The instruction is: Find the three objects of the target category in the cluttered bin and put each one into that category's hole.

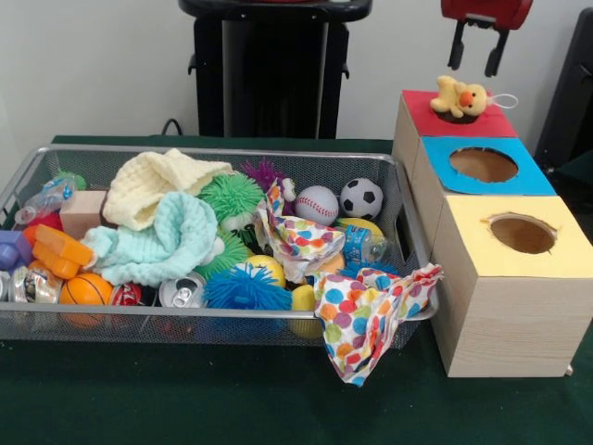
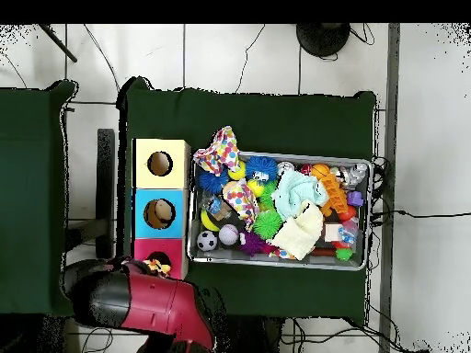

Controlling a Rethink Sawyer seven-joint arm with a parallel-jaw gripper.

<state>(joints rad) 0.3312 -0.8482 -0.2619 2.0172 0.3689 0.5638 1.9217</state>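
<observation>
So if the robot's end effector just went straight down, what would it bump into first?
Probably the yellow duck toy. The end effector hangs open, pointing down, with nothing in it. The duck sits at the hole of the red-topped box right below. Depth is hard to judge, so it might just miss.

A table covered in green cloth (image 1: 185, 399) is seen on a pale tiled floor (image 2: 230, 55). A second green table (image 2: 32, 193) is placed just beside it. Black cables (image 2: 423, 214) are strewn around it.

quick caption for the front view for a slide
Open gripper hangs above a yellow plush duck sitting on the red box's hole, beside a wire bin of toys and cloths.
</observation>
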